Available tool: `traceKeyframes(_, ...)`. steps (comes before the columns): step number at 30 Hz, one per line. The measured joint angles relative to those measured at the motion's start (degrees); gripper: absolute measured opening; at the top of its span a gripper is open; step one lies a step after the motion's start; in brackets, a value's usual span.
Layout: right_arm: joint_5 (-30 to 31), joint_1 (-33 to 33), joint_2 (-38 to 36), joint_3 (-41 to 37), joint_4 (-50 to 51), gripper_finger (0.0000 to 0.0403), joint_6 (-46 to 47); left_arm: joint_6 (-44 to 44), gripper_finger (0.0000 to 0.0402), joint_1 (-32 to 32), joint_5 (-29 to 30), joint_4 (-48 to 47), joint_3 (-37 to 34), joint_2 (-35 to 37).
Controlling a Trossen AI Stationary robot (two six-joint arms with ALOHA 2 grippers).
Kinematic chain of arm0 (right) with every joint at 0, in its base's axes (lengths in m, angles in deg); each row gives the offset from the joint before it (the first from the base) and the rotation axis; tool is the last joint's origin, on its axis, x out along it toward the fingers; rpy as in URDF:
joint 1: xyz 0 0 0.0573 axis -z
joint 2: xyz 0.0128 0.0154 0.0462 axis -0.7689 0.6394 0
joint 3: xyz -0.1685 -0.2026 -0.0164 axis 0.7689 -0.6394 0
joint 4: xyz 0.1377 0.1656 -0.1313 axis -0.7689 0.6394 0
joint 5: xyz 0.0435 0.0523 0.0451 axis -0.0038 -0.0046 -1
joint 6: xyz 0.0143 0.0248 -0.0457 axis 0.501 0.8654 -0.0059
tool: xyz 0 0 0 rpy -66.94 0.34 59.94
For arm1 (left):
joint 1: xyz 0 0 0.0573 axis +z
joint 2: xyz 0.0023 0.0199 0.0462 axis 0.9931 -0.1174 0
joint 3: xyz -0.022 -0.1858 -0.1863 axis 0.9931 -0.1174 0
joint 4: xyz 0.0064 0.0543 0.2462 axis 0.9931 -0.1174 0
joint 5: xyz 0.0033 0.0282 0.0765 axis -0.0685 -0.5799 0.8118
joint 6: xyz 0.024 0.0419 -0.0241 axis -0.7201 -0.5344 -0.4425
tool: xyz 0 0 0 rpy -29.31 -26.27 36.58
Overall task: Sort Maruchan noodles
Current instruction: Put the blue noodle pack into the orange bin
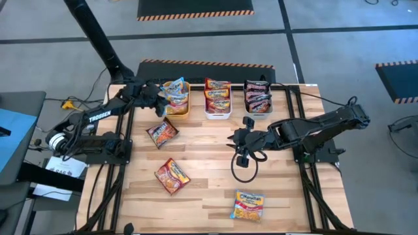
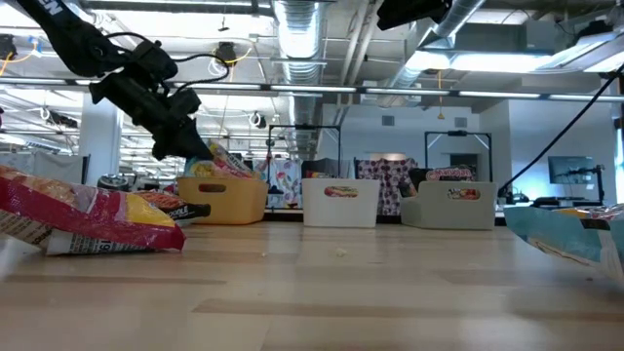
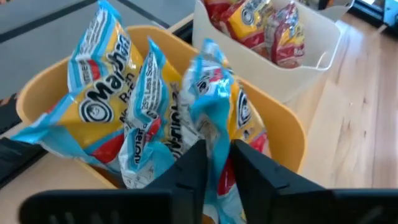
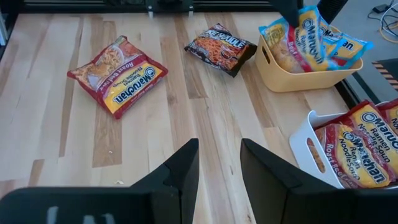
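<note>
My left gripper [image 1: 161, 98] is at the left side of the orange bin [image 1: 186, 112], opening to let go of a yellow-and-blue Maruchan packet [image 3: 208, 93]. That packet stands among other yellow-and-blue packets [image 3: 102, 93] in the bin. My right gripper [image 1: 239, 142] hovers open over the table's middle, with nothing between its fingers [image 4: 186, 168]. Three loose packets lie flat on the table: a dark one [image 1: 162, 132], a red-orange one [image 1: 172, 176] and a yellow-and-blue one [image 1: 247, 204]. My left gripper is opening its two fingers around the packet's blue crimped end [image 3: 216, 140]. The fingers slant downward from the table's left side. The packet reaches away from them into the orange bin [image 3: 287, 127] and leans against the other packets there.
A white bin [image 1: 217, 115] with red-orange packets stands right of the orange bin. A grey bin [image 1: 258, 112] with dark packets stands farther right. All three line the table's far edge. Bare wood lies between the loose packets.
</note>
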Motion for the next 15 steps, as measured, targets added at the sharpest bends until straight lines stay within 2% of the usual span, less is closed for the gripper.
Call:
traceKeyframes(7, 0.0, 0.0, 0.0, 0.0, 0.2, 0.0141, -0.1, 1.7, 0.0129, -1.0, 2.2, -0.2, 0.0, -1.2)
traceKeyframes(15, 0.0, 0.0, 0.0, 0.0, 0.3, 0.0141, -0.1, 4.6, 0.0146, -0.3, 2.2, -2.8, 3.0, -1.2)
